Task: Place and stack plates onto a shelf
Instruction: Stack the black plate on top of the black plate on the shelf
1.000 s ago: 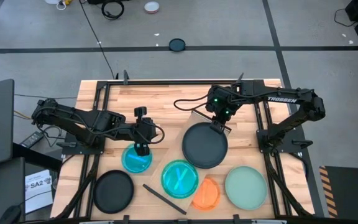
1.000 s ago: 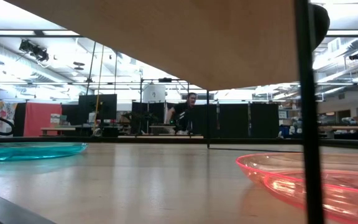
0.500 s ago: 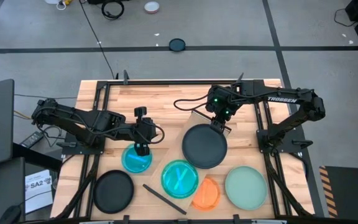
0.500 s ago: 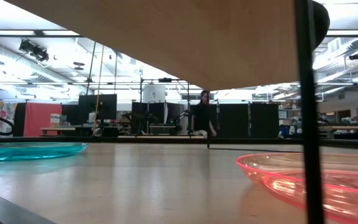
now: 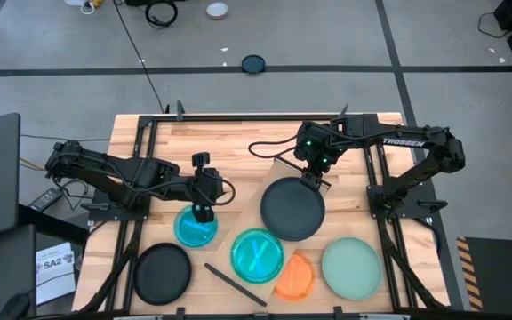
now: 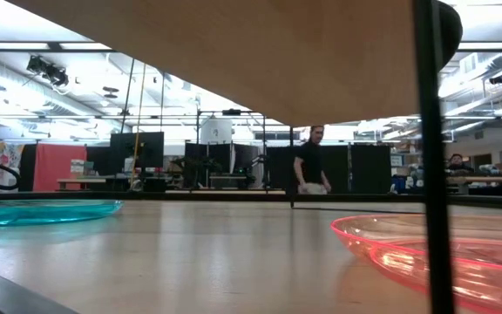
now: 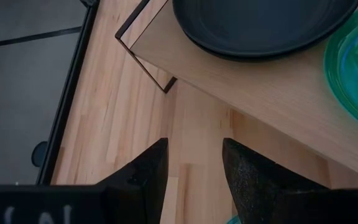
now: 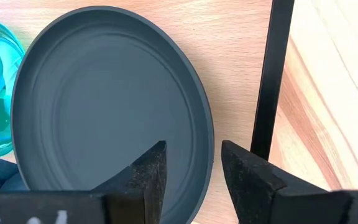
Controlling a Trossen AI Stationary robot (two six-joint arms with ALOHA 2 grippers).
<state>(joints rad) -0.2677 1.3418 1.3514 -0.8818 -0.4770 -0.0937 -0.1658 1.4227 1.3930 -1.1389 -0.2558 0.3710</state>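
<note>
The light wooden shelf (image 5: 282,169) stands slantwise on the table. A large matte black plate (image 5: 292,208) and a teal plate (image 5: 257,255) lie on it. My right gripper (image 5: 313,180) is open. It hovers at the black plate's (image 8: 104,106) far rim, beside the shelf's dark end strip (image 8: 269,74). My left gripper (image 5: 203,212) is open over the far edge of a small blue plate (image 5: 195,228) that lies flat on the table. An orange plate (image 5: 298,277), a mint-green plate (image 5: 351,267) and a second black plate (image 5: 162,271) lie near the near edge.
The low view looks under the shelf's underside (image 6: 277,61), past its thin dark leg (image 6: 430,157). The blue plate (image 6: 42,212) and the orange plate (image 6: 443,253) rest on the table top there. Bare table (image 7: 191,118) lies between the left gripper and the shelf corner. A person (image 6: 312,170) stands in the room behind.
Both arms and all plates have kept still. Only the person in the room behind the table has walked to the right.
</note>
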